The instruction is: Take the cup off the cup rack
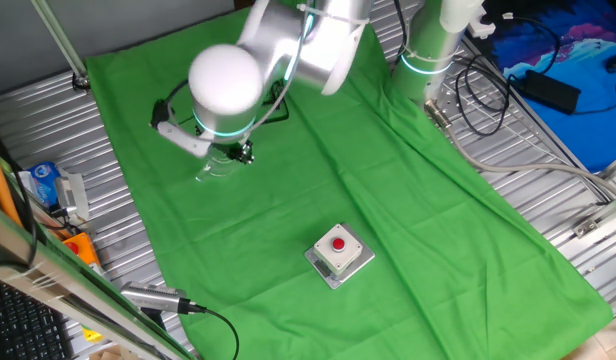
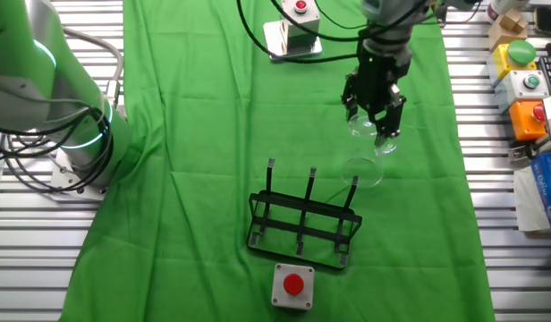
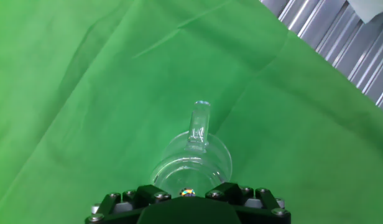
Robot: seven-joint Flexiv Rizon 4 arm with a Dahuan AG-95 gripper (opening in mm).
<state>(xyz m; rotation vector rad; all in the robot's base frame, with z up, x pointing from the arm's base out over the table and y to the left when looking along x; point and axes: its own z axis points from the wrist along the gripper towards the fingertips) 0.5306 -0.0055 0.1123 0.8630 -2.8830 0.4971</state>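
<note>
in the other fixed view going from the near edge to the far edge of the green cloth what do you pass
Red-button box → cup rack → cup in the gripper → second button box.

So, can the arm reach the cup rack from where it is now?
Probably yes: the cup rack stands uncovered, with nothing between. But the tool seems to hold the cup.

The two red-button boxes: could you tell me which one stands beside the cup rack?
The lower box, right by the cup rack; the upper box lies far off at the cloth's top edge.
</note>
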